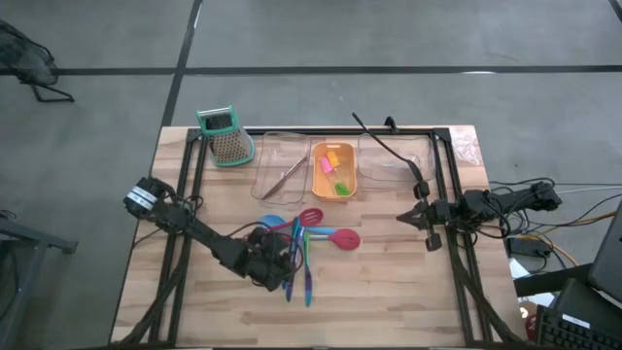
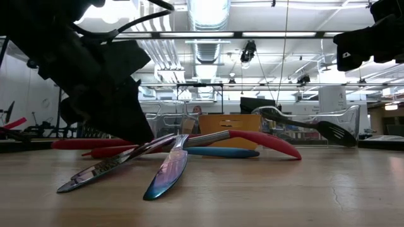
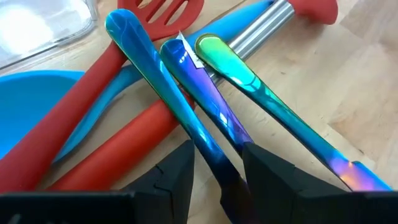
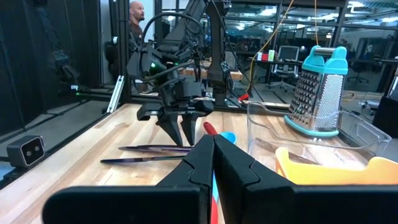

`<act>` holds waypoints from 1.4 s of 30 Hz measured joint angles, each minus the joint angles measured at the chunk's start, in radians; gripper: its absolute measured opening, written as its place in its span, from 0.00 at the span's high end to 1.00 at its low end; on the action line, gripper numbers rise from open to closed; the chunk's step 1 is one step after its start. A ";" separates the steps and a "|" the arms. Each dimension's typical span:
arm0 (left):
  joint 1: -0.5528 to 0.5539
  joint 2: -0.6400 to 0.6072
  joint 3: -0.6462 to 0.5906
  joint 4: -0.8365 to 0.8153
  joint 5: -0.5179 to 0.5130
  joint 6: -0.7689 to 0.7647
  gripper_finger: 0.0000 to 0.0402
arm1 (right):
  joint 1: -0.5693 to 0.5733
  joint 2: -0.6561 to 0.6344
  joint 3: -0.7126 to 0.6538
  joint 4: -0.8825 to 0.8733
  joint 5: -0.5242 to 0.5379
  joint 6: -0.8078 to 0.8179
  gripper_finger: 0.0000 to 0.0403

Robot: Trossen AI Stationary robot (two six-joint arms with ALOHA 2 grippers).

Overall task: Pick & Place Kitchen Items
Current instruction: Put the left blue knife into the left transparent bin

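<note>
— Where do the utensils lie?

— In a heap near the middle of the table (image 1: pixel 389 292). Three shiny thin sticks fan out there: the blue stick (image 3: pixel 163 93), the purple stick (image 3: pixel 208 99) and the green stick (image 3: pixel 261 93). Under them cross a red spatula (image 3: pixel 158 15), a blue spatula (image 3: pixel 37 99) and a red spoon (image 1: pixel 342 238) with a metal neck.

— And the left gripper (image 3: pixel 214 171)?

— It is down over the heap. Its fingers stand apart, one on each side of the blue stick's shaft, with the purple stick just beside; whether they press on it I cannot tell.

— The other pieces?

— The small pink, orange and green pieces (image 1: pixel 333 167) sit in the orange tray (image 1: pixel 333 191). The long black spoon (image 1: pixel 389 146) leans on the clear tray (image 1: pixel 394 175) beside it. A grater (image 1: pixel 225 134) stands at the far left corner.

— The right gripper (image 1: pixel 416 218)?

— Clenched on nothing, hovering at the table's right side, well apart from the heap.
</note>
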 joint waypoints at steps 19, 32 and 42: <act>0.008 0.028 -0.001 -0.065 0.002 -0.011 0.65 | 0.000 0.000 0.000 0.000 0.000 0.001 0.98; 0.009 0.038 -0.003 -0.064 0.007 -0.018 0.77 | 0.000 0.000 0.000 0.000 0.000 -0.001 0.98; 0.010 0.034 0.008 -0.064 0.001 0.034 0.88 | 0.000 0.000 0.000 0.000 0.000 -0.001 0.98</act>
